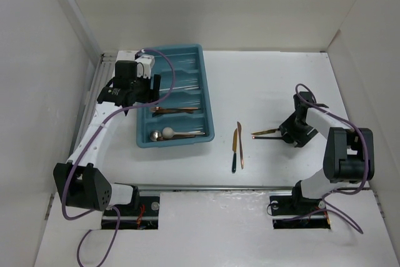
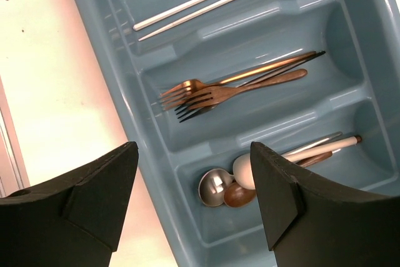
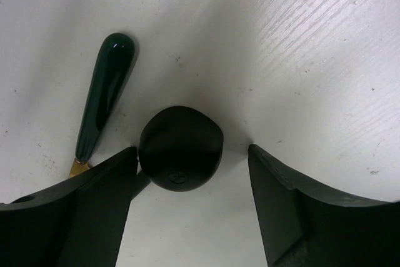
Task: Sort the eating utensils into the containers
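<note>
— The right pincer (image 1: 289, 134) was where we looked first. Its fingers (image 3: 312, 217) stood apart, low on the table, well to the right of the tray (image 1: 175, 144). A black rounded thing (image 3: 181, 148) sat between them, touching one finger and clear of the other; we could not tell what it was.

— And the left pincer (image 2: 194, 198)?

— Spread wide too, holding nothing, over the tray's left rim level with the white sticks and forks.

— What did we make of the surface and the room?

— A white table (image 1: 275, 79), scuffed and faintly grained up close, boxed in by plain white walls (image 1: 206, 4) behind and on both sides of the tray.

— Where were the utensils (image 1: 175, 109)?

— In the tray we saw spoons (image 2: 240, 176) in the nearest compartment (image 2: 375, 154), copper and black forks (image 2: 206, 95) in the next, and white sticks (image 2: 212, 1) beyond those. Just right of the tray, a dark-handled knife (image 1: 234, 154) and a copper knife (image 1: 239, 142) lay side by side. Further right, a copper utensil (image 1: 265, 132) pointed from the right pincer toward the tray, and a dark green handle (image 3: 106, 101) lay beside that pincer.

— Anything in the way?

— The left arm (image 1: 94, 136) hid the tray's left side from above.
</note>
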`<state>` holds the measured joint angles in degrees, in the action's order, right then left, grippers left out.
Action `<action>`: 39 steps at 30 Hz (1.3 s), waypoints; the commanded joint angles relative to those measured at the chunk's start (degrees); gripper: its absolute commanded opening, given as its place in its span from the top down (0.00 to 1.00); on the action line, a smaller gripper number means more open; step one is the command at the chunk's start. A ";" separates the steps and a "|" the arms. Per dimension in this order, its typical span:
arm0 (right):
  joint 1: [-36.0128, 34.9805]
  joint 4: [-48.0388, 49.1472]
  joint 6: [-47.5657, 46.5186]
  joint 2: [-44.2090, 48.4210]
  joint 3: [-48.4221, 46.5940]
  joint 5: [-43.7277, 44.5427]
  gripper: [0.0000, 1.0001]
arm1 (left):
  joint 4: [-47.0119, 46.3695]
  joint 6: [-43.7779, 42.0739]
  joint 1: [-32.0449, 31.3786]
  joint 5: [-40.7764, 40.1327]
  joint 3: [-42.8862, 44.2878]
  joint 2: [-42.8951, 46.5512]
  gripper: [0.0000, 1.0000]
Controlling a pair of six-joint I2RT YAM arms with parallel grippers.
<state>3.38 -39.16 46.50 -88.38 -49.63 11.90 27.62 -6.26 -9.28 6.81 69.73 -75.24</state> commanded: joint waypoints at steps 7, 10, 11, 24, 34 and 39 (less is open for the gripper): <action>0.23 1.27 0.61 -2.41 -0.91 -0.04 0.43 | -1.60 -2.00 0.40 -2.94 -0.56 2.29 0.31; 0.23 1.28 0.61 -2.94 -0.91 1.54 0.50 | -1.60 -2.00 0.40 -2.42 -0.56 2.82 0.31; 0.23 1.28 0.61 -2.94 -0.91 1.55 0.59 | -1.60 -2.00 0.40 -2.41 -0.56 2.82 0.31; -3.55 -9.00 -0.01 14.09 -0.90 5.67 1.00 | -1.60 -2.61 0.40 -2.41 -2.32 3.96 0.31; -20.40 -8.05 14.84 17.21 -13.64 2.25 1.00 | -2.74 8.45 3.56 -7.94 -3.99 3.60 0.30; -38.08 -2.18 16.78 -2.80 -32.53 0.96 1.00 | -2.22 11.62 9.54 -10.24 -4.61 5.80 0.27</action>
<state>-28.77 -48.03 59.31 -83.53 -75.31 16.03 26.02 1.41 -2.02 -0.51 65.28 -73.21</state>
